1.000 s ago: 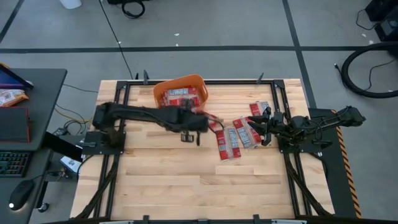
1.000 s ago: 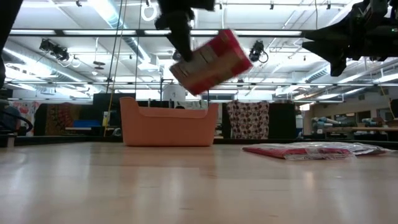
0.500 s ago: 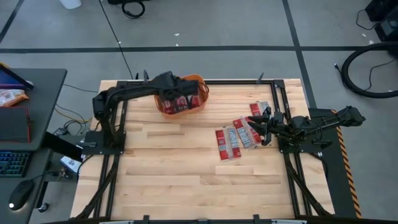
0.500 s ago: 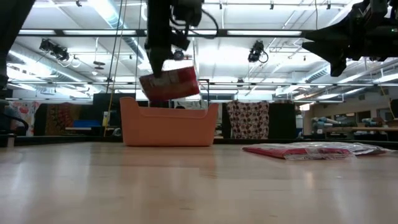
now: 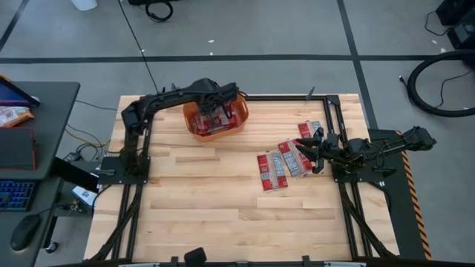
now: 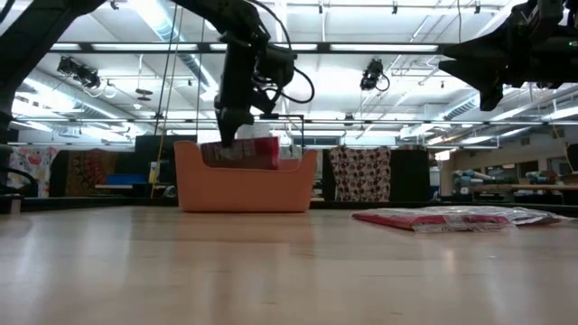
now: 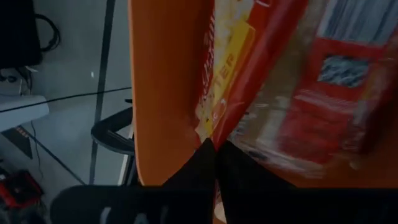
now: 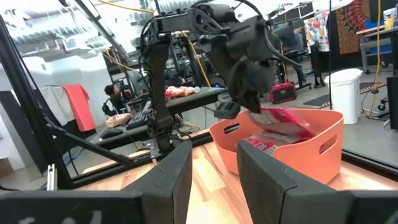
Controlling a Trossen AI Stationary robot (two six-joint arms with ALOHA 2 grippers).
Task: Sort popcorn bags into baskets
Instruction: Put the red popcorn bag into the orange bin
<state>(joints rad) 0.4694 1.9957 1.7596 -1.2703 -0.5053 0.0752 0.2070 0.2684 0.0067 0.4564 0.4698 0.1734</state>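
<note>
**Table stock, 1 moment**

Table [image 5: 223,215]: wooden. Orange tub [image 5: 194,120]: far edge, holding red packets. Left gripper [image 5: 217,106]: over the tub, pinching 1 popcorn bag [image 6: 244,152] at rim level. Loose bags [image 5: 282,163]: near right edge. Right gripper [image 5: 312,150]: beside them, fingers parted, empty.

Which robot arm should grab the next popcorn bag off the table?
Probably the left. The open right gripper stays still beside the loose red popcorn bags on the wooden table, while the left gripper has just brought a red packet to the orange plastic tub.
</note>
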